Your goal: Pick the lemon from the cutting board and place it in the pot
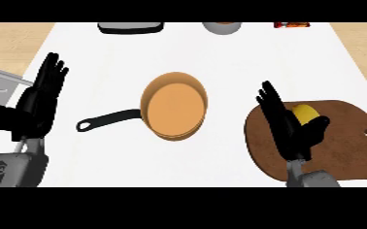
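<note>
Two hands noted: right hand (290, 126) released beside lemon (305, 111) on cutting board (337, 140); left hand (41, 94) released, resting at left edge; pot (174, 106) mid-tabletop (237, 58).

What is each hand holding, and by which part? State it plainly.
Nothing is held. The right hand stands open beside the lemon on the cutting board, fingers straight. The left hand rests open at the left edge.
</note>
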Robot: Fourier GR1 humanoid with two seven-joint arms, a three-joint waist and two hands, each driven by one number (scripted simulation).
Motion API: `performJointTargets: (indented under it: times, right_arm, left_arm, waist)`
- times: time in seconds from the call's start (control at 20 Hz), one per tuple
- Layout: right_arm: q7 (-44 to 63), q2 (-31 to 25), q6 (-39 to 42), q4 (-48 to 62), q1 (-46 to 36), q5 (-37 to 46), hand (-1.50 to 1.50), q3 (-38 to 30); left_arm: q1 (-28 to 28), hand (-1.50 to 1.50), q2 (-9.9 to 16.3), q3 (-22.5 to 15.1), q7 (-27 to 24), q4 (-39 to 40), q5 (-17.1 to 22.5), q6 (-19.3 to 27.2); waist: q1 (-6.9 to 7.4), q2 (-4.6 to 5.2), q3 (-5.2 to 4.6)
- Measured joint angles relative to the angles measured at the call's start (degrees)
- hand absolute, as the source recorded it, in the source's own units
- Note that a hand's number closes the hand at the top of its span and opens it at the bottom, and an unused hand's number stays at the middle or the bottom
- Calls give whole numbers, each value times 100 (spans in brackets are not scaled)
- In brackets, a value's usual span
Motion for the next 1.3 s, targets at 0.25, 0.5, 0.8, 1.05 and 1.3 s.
performJointTargets:
  times: [0.25,0.5,0.8,1.05,1.3]
  right_arm:
    - [-196,-978,1356,10,-199,-45,150,17]
    - [-1349,-1863,1269,-33,-438,922,-150,-418]
    - [-3584,-1869,1633,131,-36,418,-150,-1352]
    - [-3521,-2647,2441,123,150,218,-150,-1820]
    - [-2352,-3323,2943,33,0,74,-150,-1872]
  left_arm:
    - [164,0,-95,-501,223,142,-160,-280]
    - [436,0,-219,-952,543,423,-126,-650]
    - [544,0,-391,-1264,744,493,-166,-818]
    - [510,0,-535,-1369,856,527,-280,-848]
    - [457,0,-569,-1352,843,620,-313,-933]
  waist:
    - [11,204,-88]
    - [-148,240,-116]
    - [-113,260,-112]
    - [-39,259,-128]
    - [9,261,-137]
